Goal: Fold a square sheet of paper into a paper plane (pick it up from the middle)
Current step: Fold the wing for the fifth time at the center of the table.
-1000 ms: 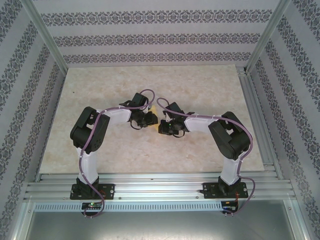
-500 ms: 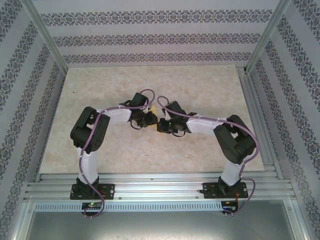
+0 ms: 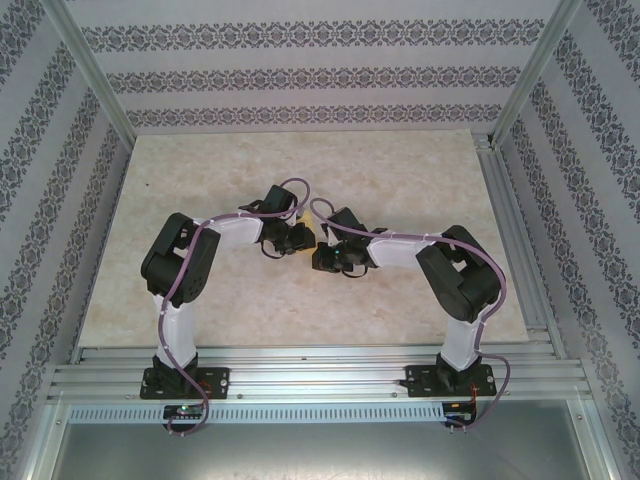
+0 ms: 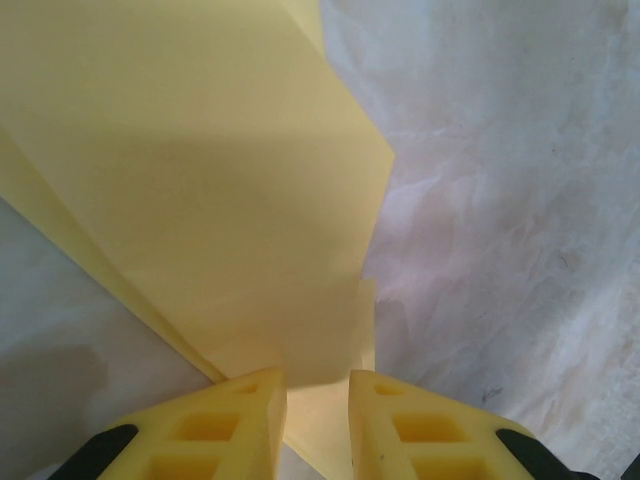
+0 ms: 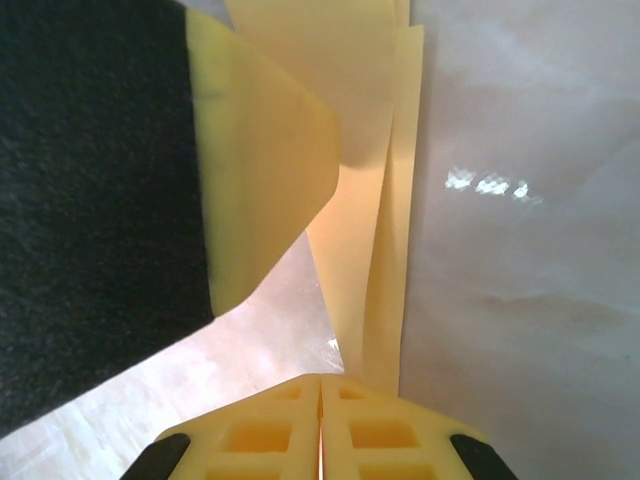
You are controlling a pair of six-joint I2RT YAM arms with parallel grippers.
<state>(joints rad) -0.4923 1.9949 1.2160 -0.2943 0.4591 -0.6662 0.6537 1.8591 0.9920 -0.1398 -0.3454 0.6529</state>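
Note:
The yellow sheet of paper lies on the marble table, folded into long layered flaps like a narrow paper plane. My left gripper stands a little open, with a lower layer of the paper running through the gap and the upper flap ending at its fingertips. The right gripper is shut, and the paper's narrow end reaches in under its right finger. In the right wrist view the left gripper's yellow finger hangs over the paper. From above, both grippers meet at the table's middle and cover most of the paper.
The pale marble table has open room behind and to both sides of the arms. Patterned walls and aluminium rails bound it. A purple cable loops over each wrist.
The right wrist has shifted slightly left and nearer, its elbow swinging out and back. The yellow sliver seen between the wrists from above is still visible. The left arm holds still.

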